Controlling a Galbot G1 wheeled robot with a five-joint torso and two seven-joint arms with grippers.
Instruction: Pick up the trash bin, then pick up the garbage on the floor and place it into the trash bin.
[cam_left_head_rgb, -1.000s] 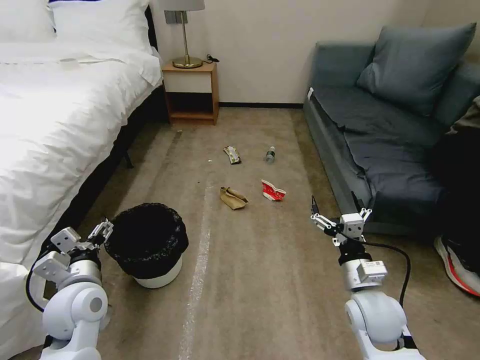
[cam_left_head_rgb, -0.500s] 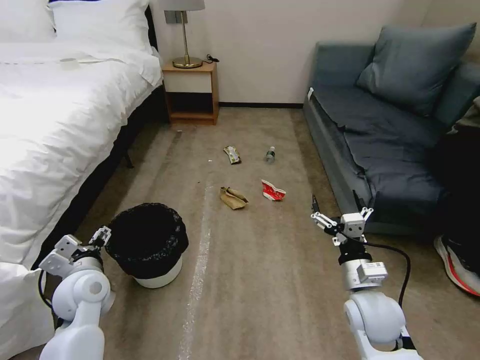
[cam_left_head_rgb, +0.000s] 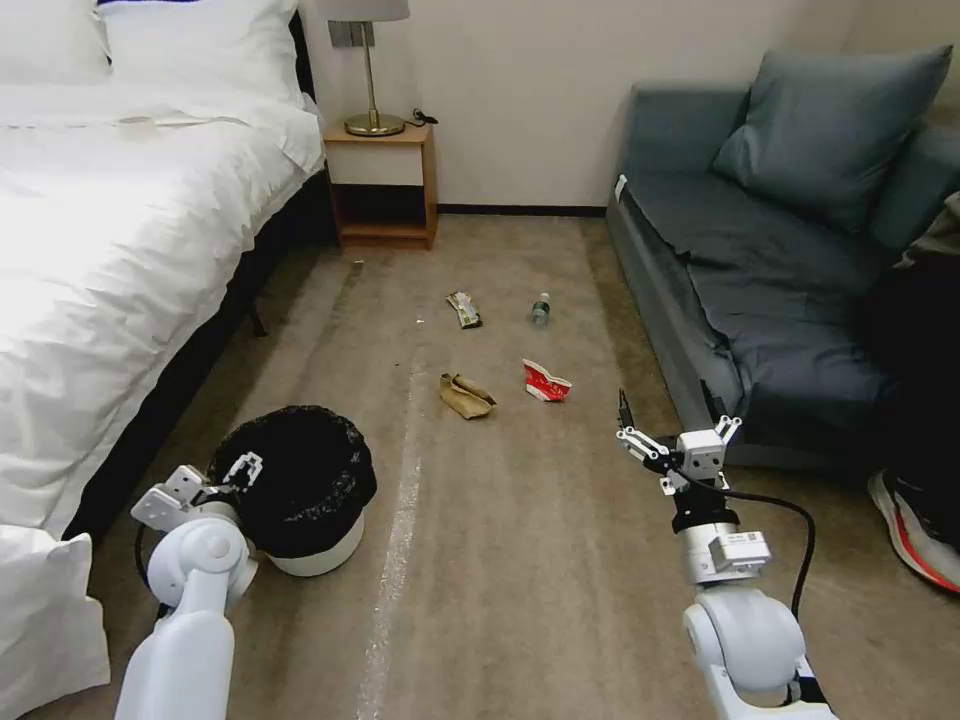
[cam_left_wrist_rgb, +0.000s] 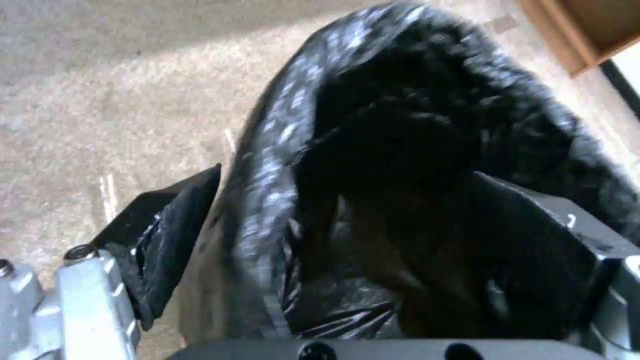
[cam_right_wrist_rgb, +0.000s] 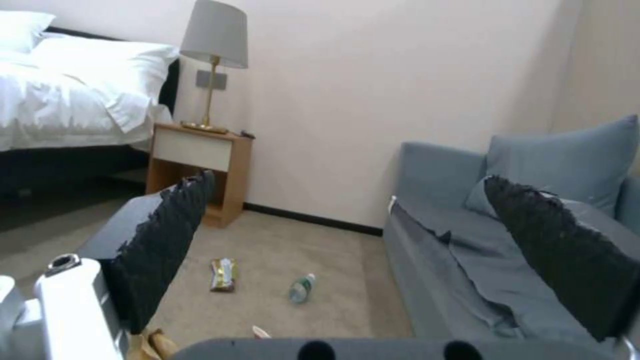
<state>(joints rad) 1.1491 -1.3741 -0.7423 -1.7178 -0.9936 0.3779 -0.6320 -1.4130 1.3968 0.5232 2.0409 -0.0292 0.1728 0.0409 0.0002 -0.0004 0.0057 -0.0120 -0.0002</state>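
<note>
The trash bin (cam_left_head_rgb: 318, 556), white with a black bag liner (cam_left_wrist_rgb: 400, 130), stands on the carpet at the near left. My left gripper (cam_left_head_rgb: 240, 469) is open at its near-left rim, and the liner's edge lies between its fingers (cam_left_wrist_rgb: 175, 230). The garbage lies farther out in mid-floor: a brown paper bag (cam_left_head_rgb: 466, 396), a red-and-white carton (cam_left_head_rgb: 545, 381), a snack wrapper (cam_left_head_rgb: 464, 309) and a small bottle (cam_left_head_rgb: 541, 309). My right gripper (cam_left_head_rgb: 668, 427) hangs open above the carpet beside the sofa, short of the carton, with nothing in it. The right wrist view shows the wrapper (cam_right_wrist_rgb: 224, 274) and bottle (cam_right_wrist_rgb: 301, 288) ahead.
A white bed (cam_left_head_rgb: 110, 250) runs along the left. A wooden nightstand (cam_left_head_rgb: 382, 185) with a lamp stands at the back wall. A grey sofa (cam_left_head_rgb: 760, 270) lines the right side. A person's shoe (cam_left_head_rgb: 915, 535) rests on the floor at the far right.
My left arm has swung right from beside the bed, bringing its open gripper onto the bin's rim. The right gripper has barely shifted. The litter lies as before.
</note>
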